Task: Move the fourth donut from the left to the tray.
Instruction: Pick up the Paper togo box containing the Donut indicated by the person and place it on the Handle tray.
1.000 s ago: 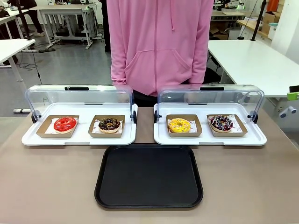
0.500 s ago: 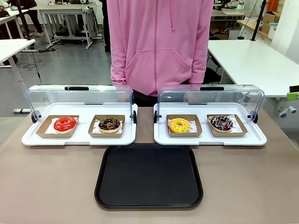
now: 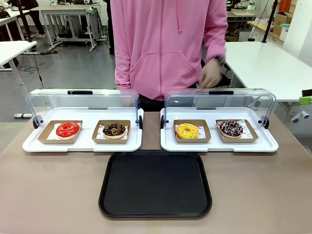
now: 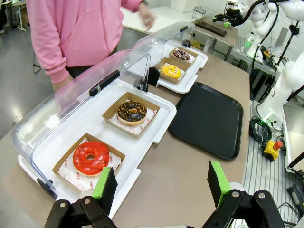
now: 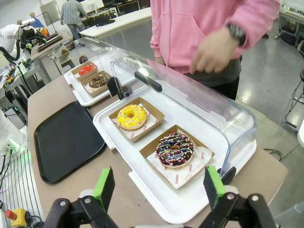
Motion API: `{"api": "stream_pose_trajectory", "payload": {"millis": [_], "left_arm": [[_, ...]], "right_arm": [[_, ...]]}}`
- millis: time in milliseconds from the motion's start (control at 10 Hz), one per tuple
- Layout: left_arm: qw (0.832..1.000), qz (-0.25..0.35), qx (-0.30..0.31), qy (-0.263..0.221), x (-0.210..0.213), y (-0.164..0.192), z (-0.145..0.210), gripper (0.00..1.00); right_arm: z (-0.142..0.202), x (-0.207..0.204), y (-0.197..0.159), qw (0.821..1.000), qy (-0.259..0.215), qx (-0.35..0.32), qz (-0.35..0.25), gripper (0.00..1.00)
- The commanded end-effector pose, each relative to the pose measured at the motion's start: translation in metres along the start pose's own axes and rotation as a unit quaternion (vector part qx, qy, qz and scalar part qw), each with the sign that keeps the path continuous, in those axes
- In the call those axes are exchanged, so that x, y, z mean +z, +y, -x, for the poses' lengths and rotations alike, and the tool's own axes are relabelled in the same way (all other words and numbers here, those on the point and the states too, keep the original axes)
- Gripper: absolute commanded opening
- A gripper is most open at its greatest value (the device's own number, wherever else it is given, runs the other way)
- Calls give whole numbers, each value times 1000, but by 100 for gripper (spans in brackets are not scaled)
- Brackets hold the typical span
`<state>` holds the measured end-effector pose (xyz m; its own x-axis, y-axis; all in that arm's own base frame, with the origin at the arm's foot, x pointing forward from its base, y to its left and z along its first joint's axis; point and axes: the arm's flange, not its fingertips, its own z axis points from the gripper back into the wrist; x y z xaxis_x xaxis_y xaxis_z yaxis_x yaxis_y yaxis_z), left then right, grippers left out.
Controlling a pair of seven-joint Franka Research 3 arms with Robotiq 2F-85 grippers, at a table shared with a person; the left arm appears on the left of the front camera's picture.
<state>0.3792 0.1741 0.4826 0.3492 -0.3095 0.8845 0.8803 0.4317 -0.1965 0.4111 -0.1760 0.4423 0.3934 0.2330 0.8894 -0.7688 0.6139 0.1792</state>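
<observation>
The fourth donut (image 3: 231, 128), dark chocolate with pale and pink stripes, rests in its brown cardboard holder at the right end of the right white tray; it is also the nearest donut (image 5: 175, 150) in the right wrist view and the farthest donut (image 4: 181, 54) in the left wrist view. The black tray (image 3: 155, 184) lies flat at the table's front middle, with nothing on it. My left gripper (image 4: 161, 184) is open above the table near the red donut. My right gripper (image 5: 160, 186) is open, held high off to the right of the right white tray. The person's hand (image 3: 210, 73) hovers above the right dome lid.
A yellow donut (image 3: 187, 130) shares the right white tray (image 3: 219, 146). The left white tray (image 3: 83, 144) holds a red donut (image 3: 68, 129) and a crumb-topped chocolate donut (image 3: 114, 129). Both clear dome lids (image 3: 219, 102) stand swung back. Bare table lies either side of the black tray.
The person's hand has come out from behind the body and risen above the right dome lid. Donuts and trays have not moved.
</observation>
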Motion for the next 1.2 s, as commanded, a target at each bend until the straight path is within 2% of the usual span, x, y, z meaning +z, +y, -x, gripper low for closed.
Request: {"api": "stream_pose_trajectory", "payload": {"millis": [0,1100], "left_arm": [[1000,5,-12,-2,2,1,1,100],[1000,5,-12,-2,2,1,1,100]], "right_arm": [[-2,-1,-4,1000,-17,15,1,100],[-2,-1,-4,1000,-17,15,1,100]]}}
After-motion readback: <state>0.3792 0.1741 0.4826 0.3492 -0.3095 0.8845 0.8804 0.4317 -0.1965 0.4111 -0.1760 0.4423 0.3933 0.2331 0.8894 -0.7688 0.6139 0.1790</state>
